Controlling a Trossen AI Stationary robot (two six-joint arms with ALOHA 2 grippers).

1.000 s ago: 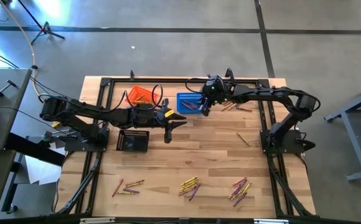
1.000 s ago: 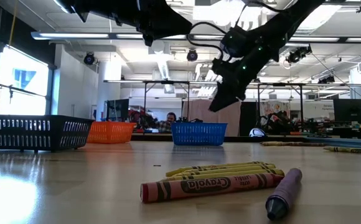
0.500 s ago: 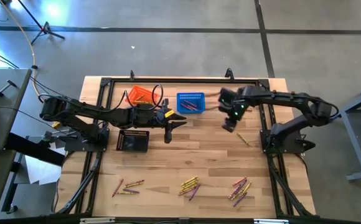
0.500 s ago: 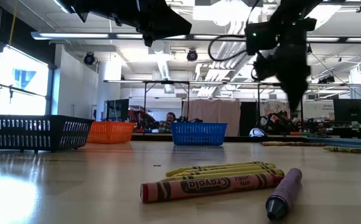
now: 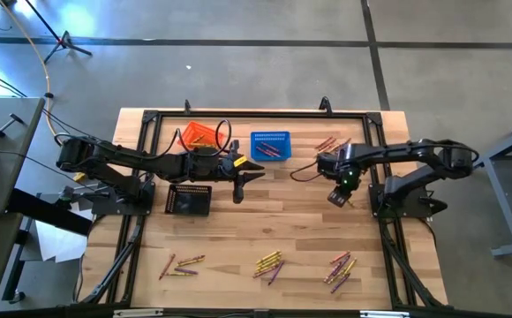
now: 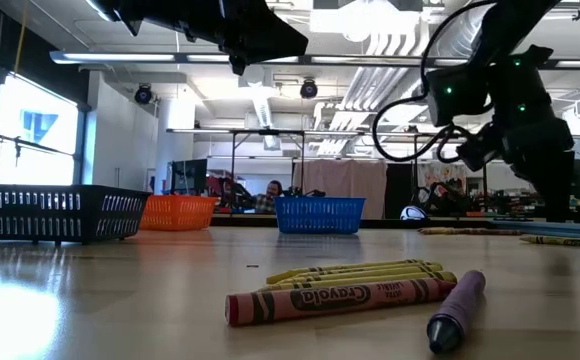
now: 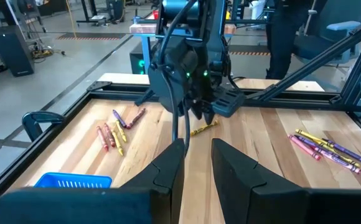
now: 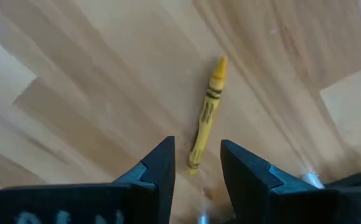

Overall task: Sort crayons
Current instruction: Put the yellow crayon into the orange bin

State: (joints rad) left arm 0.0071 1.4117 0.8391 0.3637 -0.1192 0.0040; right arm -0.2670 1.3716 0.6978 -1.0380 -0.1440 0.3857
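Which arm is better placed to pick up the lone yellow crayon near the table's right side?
The right. The right gripper hangs directly over the yellow crayon, jaws open astride it. The left gripper waits mid-table beside the black basket.

Both my arms are dark, near black, built from slim jointed links w/ bulkier housings at the joints. Left hand [image 5: 238,187] ends in two flat, blunt dark fingers [image 7: 168,168], squared at the tips. Right hand [image 5: 336,196] has the same pair, matte black. Black cables loop off the right arm's wrist; small green lights glow on its housing.
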